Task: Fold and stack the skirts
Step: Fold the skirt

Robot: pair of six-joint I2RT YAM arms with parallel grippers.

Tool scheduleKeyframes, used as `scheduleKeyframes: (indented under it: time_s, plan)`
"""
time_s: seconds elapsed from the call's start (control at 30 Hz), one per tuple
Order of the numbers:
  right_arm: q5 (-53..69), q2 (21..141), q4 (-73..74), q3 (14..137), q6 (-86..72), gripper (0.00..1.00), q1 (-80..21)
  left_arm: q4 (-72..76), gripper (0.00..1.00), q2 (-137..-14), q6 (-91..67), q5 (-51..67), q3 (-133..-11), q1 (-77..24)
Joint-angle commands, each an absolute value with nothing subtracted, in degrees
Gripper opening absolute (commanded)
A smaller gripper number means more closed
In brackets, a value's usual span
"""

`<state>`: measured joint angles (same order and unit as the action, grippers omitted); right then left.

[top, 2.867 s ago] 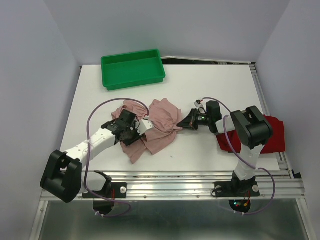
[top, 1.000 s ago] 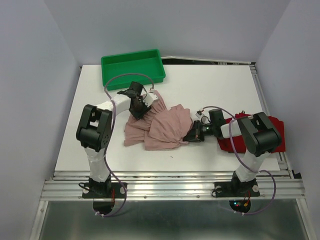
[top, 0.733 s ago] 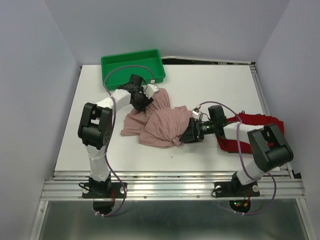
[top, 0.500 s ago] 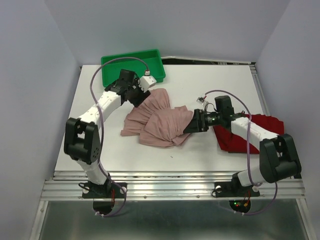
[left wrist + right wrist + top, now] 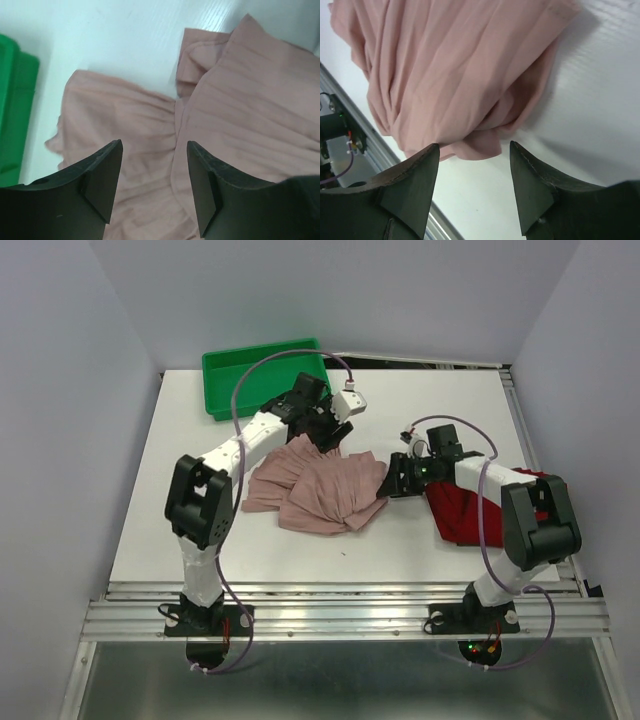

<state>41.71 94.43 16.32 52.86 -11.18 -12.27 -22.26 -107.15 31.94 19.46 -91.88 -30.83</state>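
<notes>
The dusty pink skirt [image 5: 318, 490] lies bunched in overlapping folds at the table's middle. In the left wrist view the pink skirt [image 5: 235, 110] is seen from above, and in the right wrist view the pink skirt [image 5: 445, 70] shows its near edge. My left gripper [image 5: 325, 433] hovers over its far edge, open and holding nothing, and the left gripper [image 5: 154, 185] has pink cloth below it. My right gripper [image 5: 391, 485] is open beside the skirt's right edge, and the right gripper [image 5: 474, 192] has bare table between its fingers. The dark red skirt [image 5: 465, 515] lies at the right, partly under the right arm.
A green plastic tray [image 5: 262, 377] stands at the back left, and a corner of the green tray [image 5: 12, 115] shows in the left wrist view. A metal rail [image 5: 350, 605] runs along the near table edge. White table shows around the skirts.
Both grippers opened and let go of the pink skirt. The left arm swung right along the skirt's far edge; the right gripper drew back a little. The skirt settled flatter.
</notes>
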Motion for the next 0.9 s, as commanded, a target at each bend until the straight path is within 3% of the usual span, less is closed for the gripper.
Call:
scheduleKeyframes:
  time_s: [0.0, 0.27, 0.6, 0.87]
  plan:
    - [38.33, 92.90, 14.68, 52.12, -7.65, 0.63, -11.34, -23.29, 0.63, -112.56, 29.36, 23.02, -100.35, -32.07]
    - [41.13, 94.83, 8.62, 49.13, -8.26, 0.54, -10.72, -25.58, 0.60, -122.16, 28.65, 24.78, -110.47, -34.36]
    - [47.81, 97.73, 2.46, 47.55, -10.72, 0.47, -10.72, -25.49, 0.65, -129.99, 24.00, 30.23, -118.82, -35.24]
    - [47.90, 97.65, 2.37, 47.20, -10.72, 0.32, -10.72, -24.17, 0.65, -133.24, 19.00, 37.35, -119.36, -37.18]
